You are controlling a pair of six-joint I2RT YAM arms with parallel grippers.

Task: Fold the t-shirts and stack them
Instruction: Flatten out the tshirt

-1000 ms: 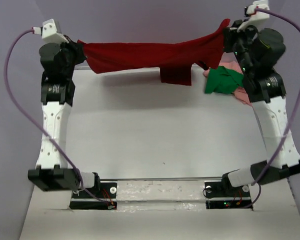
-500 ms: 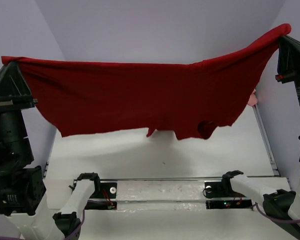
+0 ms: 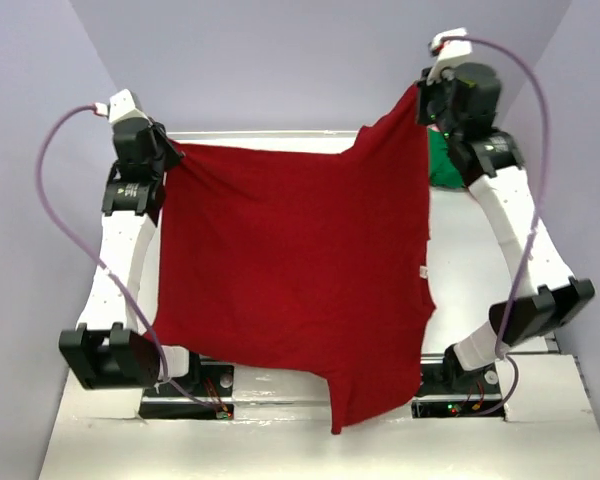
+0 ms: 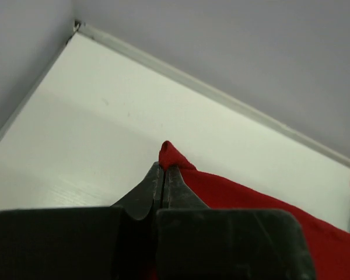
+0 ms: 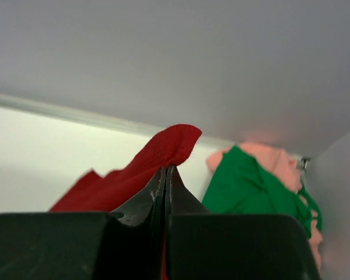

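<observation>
Dark red soft cloth t-shirt (image 3: 290,270) is stretched wide between the two arms over the white bench (image 3: 475,265). One end trails down past the arm bases at the near edge. The left fingers (image 4: 144,191) are pinched tight on its far left corner, and the right fingers (image 5: 154,195) are clamped on its far right corner. In the far right corner of the bench, a crumpled bright green cloth shirt (image 5: 251,181) lies against a salmon pink cloth shirt (image 5: 277,160).

walls (image 3: 280,60): plain lilac | table (image 4: 105,134): white, metal-edged
</observation>
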